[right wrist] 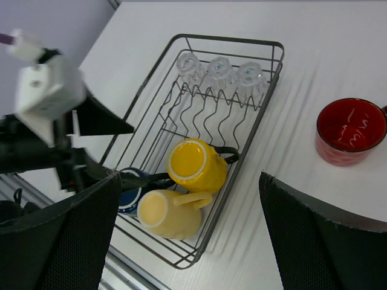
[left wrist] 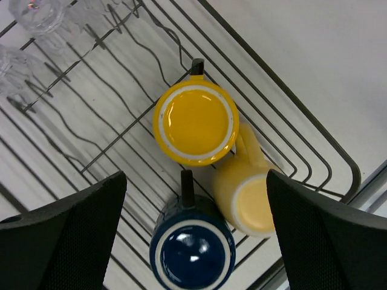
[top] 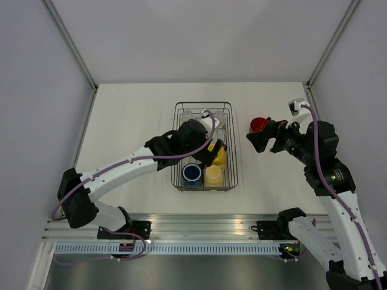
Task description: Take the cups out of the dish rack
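The dish rack (top: pixel 233 145) stands mid-table. In it, upside down, are a yellow mug (left wrist: pixel 195 124), a dark blue mug (left wrist: pixel 192 254) and a pale cream mug (left wrist: pixel 251 202). Three glass tumblers (right wrist: pixel 221 69) stand at its far end. A red mug (right wrist: pixel 351 131) stands upright on the table to the right of the rack. My left gripper (top: pixel 211 152) hovers open and empty above the blue and cream mugs. My right gripper (top: pixel 263 140) is open and empty, above the table at the near side of the red mug.
White walls with metal corner posts (top: pixel 72 45) enclose the table on the left, back and right. An aluminium rail (top: pixel 199 226) runs along the near edge. My left arm (right wrist: pixel 48 90) reaches over the rack's left side.
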Available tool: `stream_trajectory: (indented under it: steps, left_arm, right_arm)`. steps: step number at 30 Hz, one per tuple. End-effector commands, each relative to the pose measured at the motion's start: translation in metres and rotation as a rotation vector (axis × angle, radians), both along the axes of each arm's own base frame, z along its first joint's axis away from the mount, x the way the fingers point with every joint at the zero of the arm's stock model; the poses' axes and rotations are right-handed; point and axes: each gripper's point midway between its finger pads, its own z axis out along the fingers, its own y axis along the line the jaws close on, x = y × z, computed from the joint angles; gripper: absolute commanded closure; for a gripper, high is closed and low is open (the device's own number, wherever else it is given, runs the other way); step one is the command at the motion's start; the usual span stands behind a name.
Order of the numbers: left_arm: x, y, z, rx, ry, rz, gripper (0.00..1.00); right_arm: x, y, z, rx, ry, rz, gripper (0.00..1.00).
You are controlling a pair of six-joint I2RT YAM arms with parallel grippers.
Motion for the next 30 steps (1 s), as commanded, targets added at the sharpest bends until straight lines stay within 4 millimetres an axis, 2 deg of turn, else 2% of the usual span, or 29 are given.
stream_trajectory:
  steps: [1, 8, 12, 17, 30]
  left_arm:
    - [0.018, -0.038, 0.005, -0.018, -0.087, -0.116, 0.00]
    - [0.044, -0.052, -0.038, 0.109, -0.065, -0.084, 0.00]
    - [0.051, -0.054, -0.046, 0.133, -0.063, -0.069, 0.00]
    - [0.052, -0.059, -0.058, 0.152, -0.045, -0.080, 0.00]
    - [0.056, -0.057, -0.106, 0.211, 0.044, -0.065, 0.00]
  right_arm:
    - [-0.019, 0.013, 0.016, 0.055, -0.049, 0.093, 0.02]
    - [-0.035, 0.015, 0.020, 0.044, -0.065, 0.141, 0.02]
    - [-0.041, 0.016, 0.022, 0.044, -0.077, 0.161, 0.02]
    - [-0.044, 0.017, 0.024, 0.047, -0.083, 0.175, 0.02]
    - [-0.045, 0.019, 0.025, 0.049, -0.091, 0.194, 0.02]
